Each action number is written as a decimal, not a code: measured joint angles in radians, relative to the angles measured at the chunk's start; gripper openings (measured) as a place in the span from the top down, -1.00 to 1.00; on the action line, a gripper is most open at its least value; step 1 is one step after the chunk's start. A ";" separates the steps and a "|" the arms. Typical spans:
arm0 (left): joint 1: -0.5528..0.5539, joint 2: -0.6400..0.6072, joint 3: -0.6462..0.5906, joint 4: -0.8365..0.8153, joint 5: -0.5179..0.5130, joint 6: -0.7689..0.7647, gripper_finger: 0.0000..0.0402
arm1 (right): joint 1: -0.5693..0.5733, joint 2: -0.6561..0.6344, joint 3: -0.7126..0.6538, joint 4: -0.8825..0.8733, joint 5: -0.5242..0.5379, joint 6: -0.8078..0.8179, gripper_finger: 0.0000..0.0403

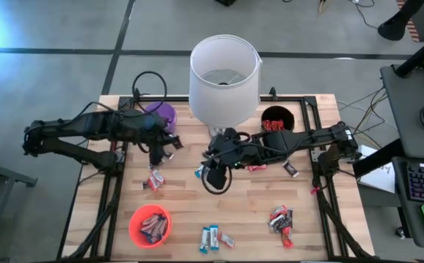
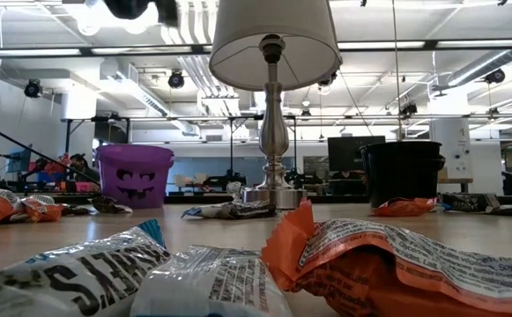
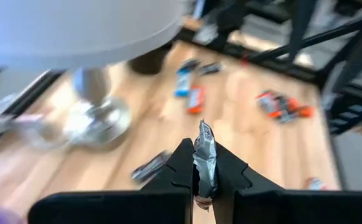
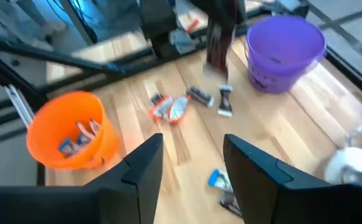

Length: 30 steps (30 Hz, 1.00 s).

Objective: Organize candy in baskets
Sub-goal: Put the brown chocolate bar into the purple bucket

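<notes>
Left claw [image 3: 204,177] is clamped on a candy bar in a dark shiny wrapper [image 3: 205,158], the bar standing up between the fingers; in the overhead view that claw [image 1: 169,140] sits just beside the purple basket [image 1: 163,113], near the tabletop's [image 1: 248,208] far left corner. Right claw [image 4: 190,165] has its fingers spread with nothing between them; overhead it [image 1: 213,162] is mid-tabletop, just in front of the white lamp [image 1: 224,77]. A blue-wrapped candy [image 4: 218,179] lies on the wood close below the right claw. Black basket [image 1: 276,118] is near the far right corner with red candy [image 1: 272,126] inside. Orange basket [image 1: 150,225] is near the front left corner, holding a few wrapped bars [image 1: 152,223]. Loose candy on the tabletop: a small cluster of red and dark bars [image 1: 155,180] on the left side, blue-and-white bars [image 1: 210,237] at the front edge near the middle, a red pile [image 1: 282,219] toward the front right, one dark bar [image 1: 290,169] right of centre. The low view shows wrappers [image 2: 229,264] right up against the lens, with the purple and black baskets standing either side of the lamp base [image 2: 273,195].
</notes>
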 joint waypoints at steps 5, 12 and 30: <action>0.088 -0.039 0.000 -0.114 -0.007 0.024 0.99 | 0.000 0.000 -0.002 -0.076 0.000 0.093 0.19; 0.289 -0.056 0.000 -0.223 -0.022 0.134 0.99 | 0.009 0.000 -0.030 -0.214 -0.001 0.207 0.25; 0.683 0.026 0.000 -0.244 -0.033 0.416 0.96 | 0.016 0.000 -0.177 -0.293 -0.002 0.362 0.27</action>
